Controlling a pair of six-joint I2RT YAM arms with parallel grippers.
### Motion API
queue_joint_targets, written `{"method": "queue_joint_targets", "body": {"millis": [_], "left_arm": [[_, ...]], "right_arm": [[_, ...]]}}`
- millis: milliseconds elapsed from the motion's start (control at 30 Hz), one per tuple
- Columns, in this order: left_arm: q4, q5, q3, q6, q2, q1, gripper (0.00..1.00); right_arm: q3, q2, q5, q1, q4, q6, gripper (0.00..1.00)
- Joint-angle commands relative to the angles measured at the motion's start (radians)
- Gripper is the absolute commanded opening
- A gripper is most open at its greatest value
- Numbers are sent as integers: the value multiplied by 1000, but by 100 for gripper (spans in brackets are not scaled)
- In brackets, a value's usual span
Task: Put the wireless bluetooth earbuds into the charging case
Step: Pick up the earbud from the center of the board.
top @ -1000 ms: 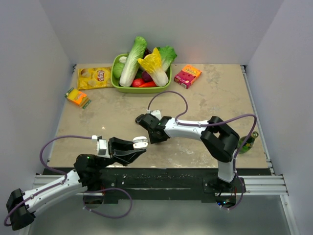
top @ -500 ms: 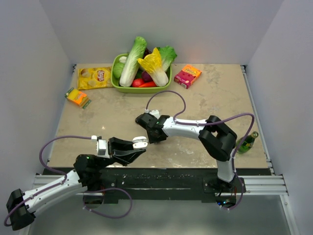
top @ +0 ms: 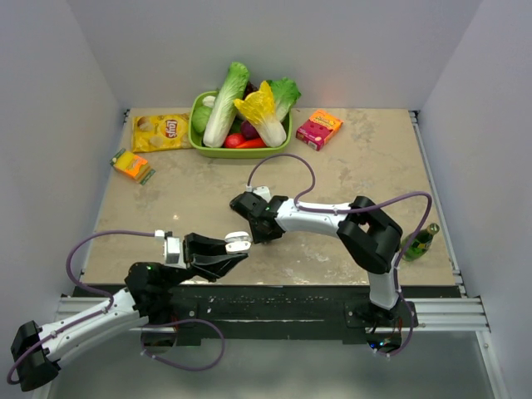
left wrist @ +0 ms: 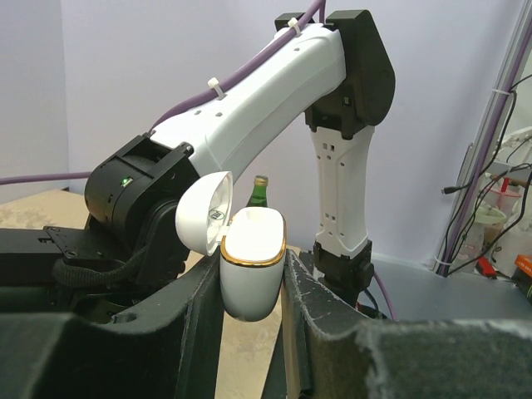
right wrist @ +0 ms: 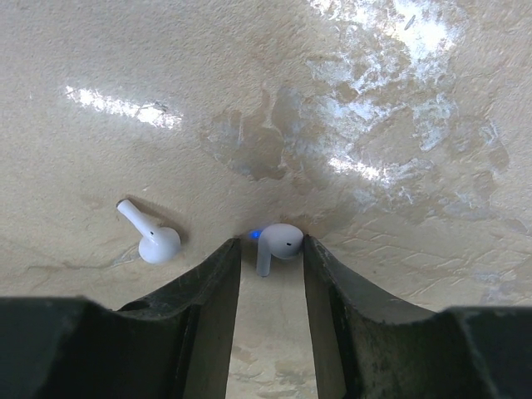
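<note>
Left gripper [top: 239, 247] clamped on charging case [left wrist: 249, 262], lid flipped open, just left of right gripper [right wrist: 271, 249].
Right gripper's fingers apart, straddling one earbud [right wrist: 280, 242] on the table [right wrist: 374, 125]; second earbud [right wrist: 155, 241] just left of it.

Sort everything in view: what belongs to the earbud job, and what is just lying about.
Job: charging case, lid open, held in the left end effector; earbud straddled by the right end effector; second earbud on the table beside it.
Lying about: green basket of vegetables, chips bag, pink box, orange packet, green bottle.
</note>
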Motion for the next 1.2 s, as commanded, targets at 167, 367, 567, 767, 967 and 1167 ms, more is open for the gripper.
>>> {"method": "queue_joint_targets", "body": {"millis": [167,367,567,767,967,1167], "left_arm": [[20,3,-185,-8,-8,-7,0],[9,3,-187,-9,-21,-7,0],[-11,1,-185,-11,-31,-9,0],[-29,-5,-176,-9,-38,-9,0],[-15,-13,-170,-11,-22,-9,0],[12,-39,-158,-3,-16,-9,0]], "right_arm": [[-98,115,-39,3,-6,14,38],[-111,118,-45,3,8,14,32],[-124,101,-44,3,23,17,10],[-134,54,-24,5,34,19,0],[-155,-32,10,5,55,14,0],[-244,-300,100,8,176,28,0]]}}
